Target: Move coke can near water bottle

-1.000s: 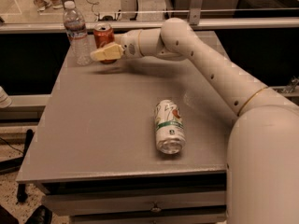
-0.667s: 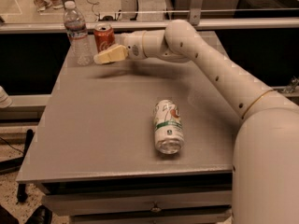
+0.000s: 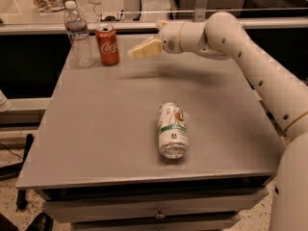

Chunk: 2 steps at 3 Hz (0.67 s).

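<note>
Coke can (image 3: 107, 44) stands upright at the far left corner of the grey worktop (image 3: 96, 129), silver top up, white script facing the camera. Water bottle (image 3: 78, 34) is just beside it on its left, also upright, w/ white cap; the two sit v. close, can't tell if they touch.

Gripper (image 3: 147, 44) hovers above the worktop to the right of the coke can, near it but apart, w/ a clear gap of bare surface between. Cream fingers (image 3: 144, 49) point left and slightly down toward the can, approx. level w/ its upper half. They look released: nothing between them, and the can stands free on its own. A faint shadow lies on the worktop under the gripper.

White arm (image 3: 240, 47) comes in from the right edge, bends up and reaches across the back of the worktop.

A white and green can (image 3: 172, 129) lies on its side nearer the front, right of centre, its silver end toward the camera, well apart from the coke can, bottle and gripper.
</note>
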Each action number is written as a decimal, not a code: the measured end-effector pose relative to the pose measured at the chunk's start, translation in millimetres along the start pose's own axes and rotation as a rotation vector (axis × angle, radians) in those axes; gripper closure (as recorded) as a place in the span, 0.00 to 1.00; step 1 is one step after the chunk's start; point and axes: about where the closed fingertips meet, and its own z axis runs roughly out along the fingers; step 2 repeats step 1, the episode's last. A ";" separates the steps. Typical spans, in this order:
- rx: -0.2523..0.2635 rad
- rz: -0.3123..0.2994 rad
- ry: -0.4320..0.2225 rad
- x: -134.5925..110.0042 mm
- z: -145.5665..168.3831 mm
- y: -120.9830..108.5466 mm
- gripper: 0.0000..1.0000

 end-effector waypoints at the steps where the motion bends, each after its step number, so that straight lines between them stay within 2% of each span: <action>1: 0.128 -0.130 -0.012 -16.7 -48.3 -36.3 0.00; 2: 0.128 -0.130 -0.012 -16.7 -48.3 -36.3 0.00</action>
